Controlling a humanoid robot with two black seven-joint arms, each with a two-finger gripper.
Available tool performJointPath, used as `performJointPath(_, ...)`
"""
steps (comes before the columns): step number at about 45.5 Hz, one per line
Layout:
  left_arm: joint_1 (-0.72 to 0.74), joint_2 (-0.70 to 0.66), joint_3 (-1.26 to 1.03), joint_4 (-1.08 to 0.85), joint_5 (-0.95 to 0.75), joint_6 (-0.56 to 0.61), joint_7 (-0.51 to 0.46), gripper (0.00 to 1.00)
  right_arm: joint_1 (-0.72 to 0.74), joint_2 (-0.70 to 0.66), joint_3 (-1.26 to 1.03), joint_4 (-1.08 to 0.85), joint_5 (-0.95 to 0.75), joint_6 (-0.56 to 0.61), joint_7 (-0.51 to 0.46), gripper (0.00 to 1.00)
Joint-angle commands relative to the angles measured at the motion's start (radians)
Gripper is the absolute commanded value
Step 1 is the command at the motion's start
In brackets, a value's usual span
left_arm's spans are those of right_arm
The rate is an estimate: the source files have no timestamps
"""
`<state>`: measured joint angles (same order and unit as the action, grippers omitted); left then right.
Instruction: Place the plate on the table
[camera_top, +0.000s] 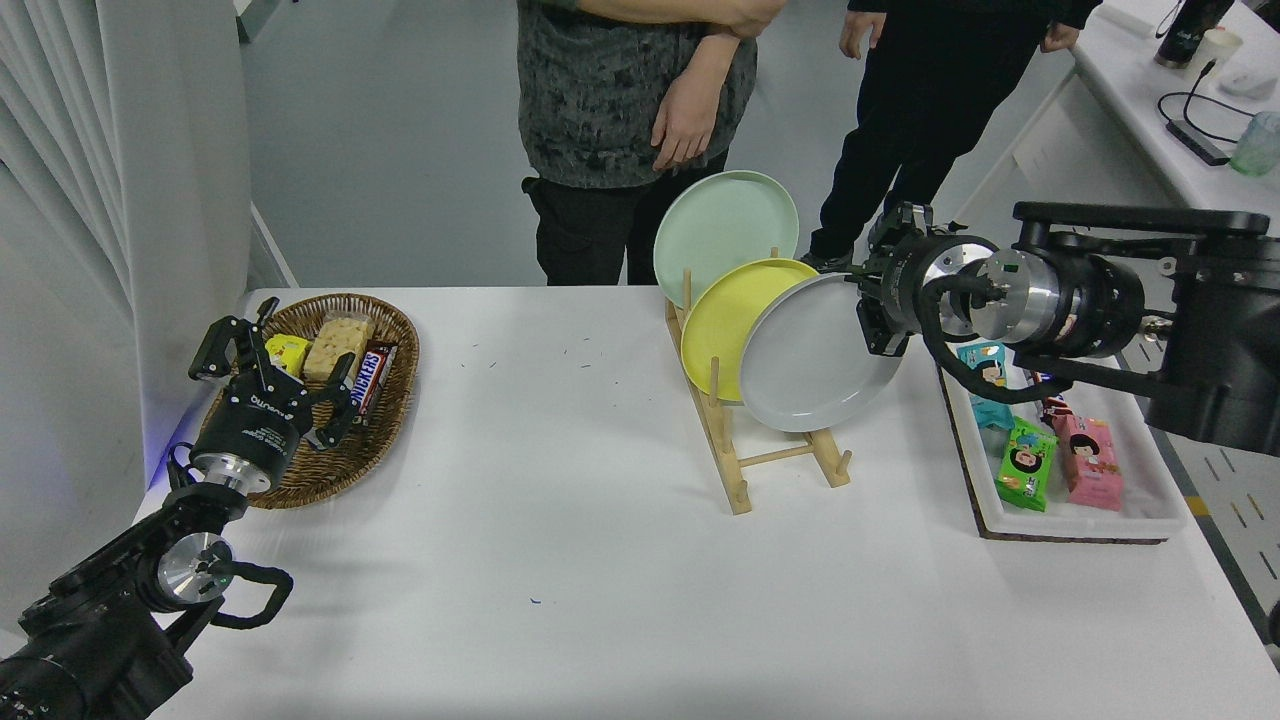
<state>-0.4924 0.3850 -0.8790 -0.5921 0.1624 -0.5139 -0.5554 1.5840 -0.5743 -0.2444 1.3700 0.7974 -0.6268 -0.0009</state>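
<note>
The light-grey plate is tilted on edge and held above the front slots of the wooden rack. My right gripper is shut on the plate's right rim, coming in from the right. The yellow plate and the mint-green plate still stand in the rack behind it. The white table lies below. My left gripper is parked open at the lower left, over the wicker basket.
A wicker basket with snacks sits at the left. A white tray with snack packs sits at the right, under my right arm. Two people stand at the far side. A white desk with cables is at the top right.
</note>
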Motion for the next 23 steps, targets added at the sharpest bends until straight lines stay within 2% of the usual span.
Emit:
performJointPath(1, 0.0, 0.0, 0.0, 0.0, 0.0, 0.0, 0.0, 0.98, 0.076, -0.041, -0.041, -0.06, 0.01, 0.093, -0.033, 0.0)
performJointPath(7, 0.0, 0.0, 0.0, 0.0, 0.0, 0.0, 0.0, 0.98, 0.182, -0.038, -0.217, -0.108, 0.083, 0.286, -0.031, 0.0)
performJointPath(12, 0.0, 0.0, 0.0, 0.0, 0.0, 0.0, 0.0, 0.98, 0.211, -0.044, -0.271, -0.106, 0.098, 0.354, -0.03, 0.0)
performJointPath(15, 0.0, 0.0, 0.0, 0.0, 0.0, 0.0, 0.0, 0.98, 0.244, -0.044, -0.351, -0.105, 0.157, 0.412, -0.022, 0.0)
performJointPath(19, 0.0, 0.0, 0.0, 0.0, 0.0, 0.0, 0.0, 0.98, 0.323, -0.035, -0.531, -0.086, 0.314, 0.554, 0.005, 0.0)
performJointPath(23, 0.0, 0.0, 0.0, 0.0, 0.0, 0.0, 0.0, 0.98, 0.353, -0.033, -0.601, -0.052, 0.381, 0.622, 0.027, 0.0)
